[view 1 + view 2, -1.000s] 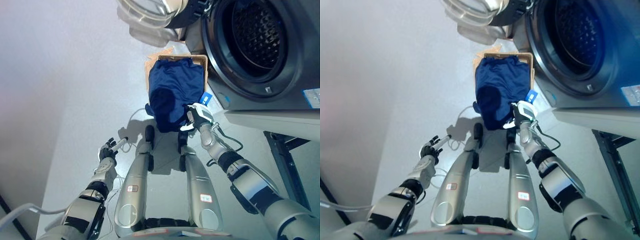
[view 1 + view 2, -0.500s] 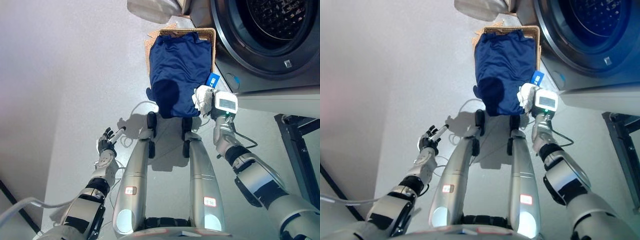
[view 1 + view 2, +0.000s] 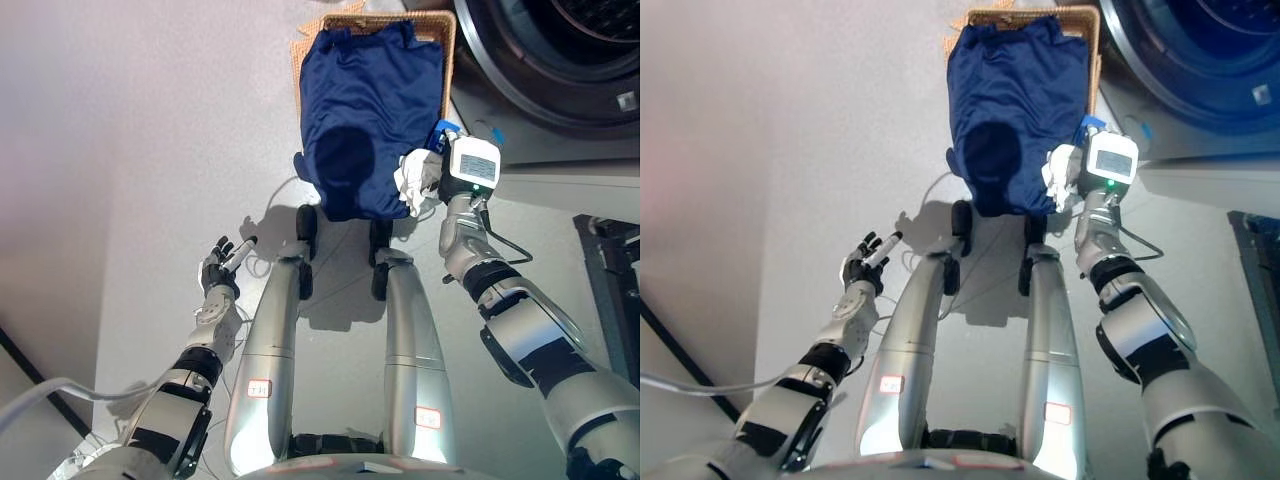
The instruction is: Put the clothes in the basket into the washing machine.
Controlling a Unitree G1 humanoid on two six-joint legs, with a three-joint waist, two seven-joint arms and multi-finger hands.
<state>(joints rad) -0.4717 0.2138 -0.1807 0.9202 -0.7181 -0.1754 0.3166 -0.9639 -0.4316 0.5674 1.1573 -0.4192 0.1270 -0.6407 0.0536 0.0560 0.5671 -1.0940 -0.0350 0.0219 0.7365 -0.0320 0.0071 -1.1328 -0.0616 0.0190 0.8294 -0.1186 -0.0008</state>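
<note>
The right hand touches the lower right edge of the navy garment, its grip impossible to tell, while the relaxed left hand idles lower left

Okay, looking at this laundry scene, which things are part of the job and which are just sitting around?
Part of the job:
blue garment, draped over the basket
wicker basket on the floor
washing machine, drum opening at upper right
right hand at the garment's lower right edge

Not in use:
left hand, fingers straight, low on the left over the floor
dark metal frame at the right edge
</note>
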